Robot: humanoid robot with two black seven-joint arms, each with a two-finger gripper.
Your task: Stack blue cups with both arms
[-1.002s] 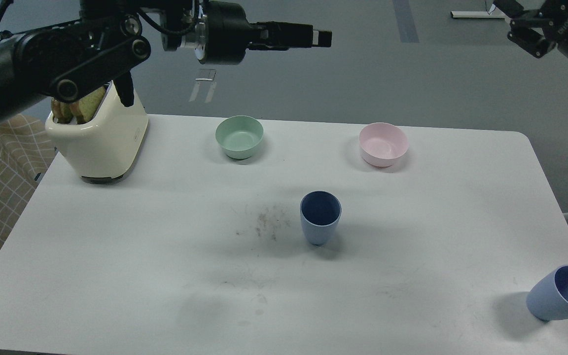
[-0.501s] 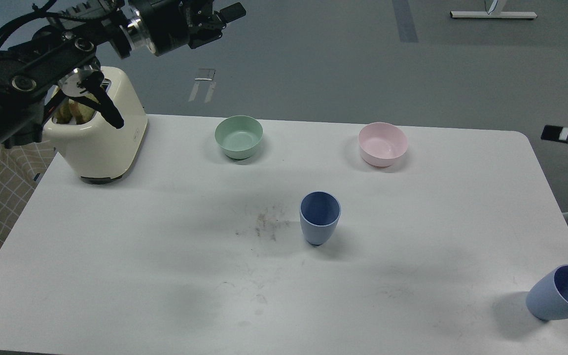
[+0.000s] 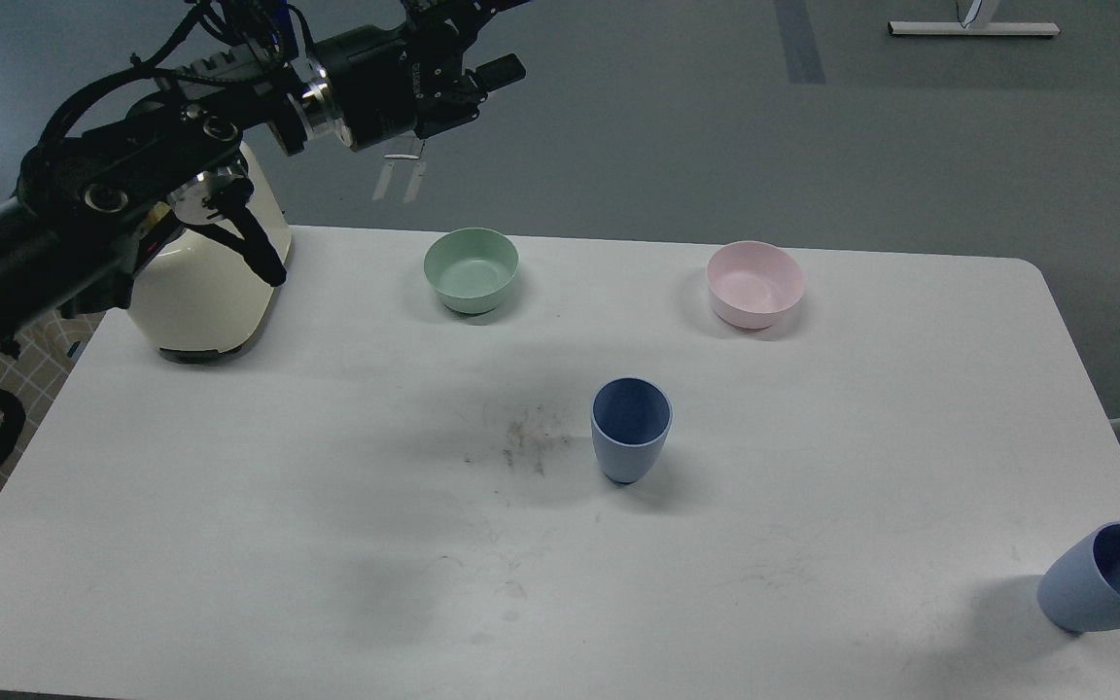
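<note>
Standing upright near the middle of the smooth white worktop (image 3: 229,544) is a matte pale-blue tapered tumbler (image 3: 630,429), darker inside and empty. A matching pale-blue tumbler (image 3: 1109,577) is seen tilted at the near right edge. Behind are a mint-green round bowl (image 3: 471,269) and a pink round bowl (image 3: 754,284), both empty. The left pincer (image 3: 482,49) is held high, parted, grasping nothing. A glossy cream toaster (image 3: 205,282) is partly hidden.

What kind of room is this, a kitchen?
Probably a robot test lab, not a kitchen: a plain white table with a toaster, a bare grey floor and a black robot arm.
</note>
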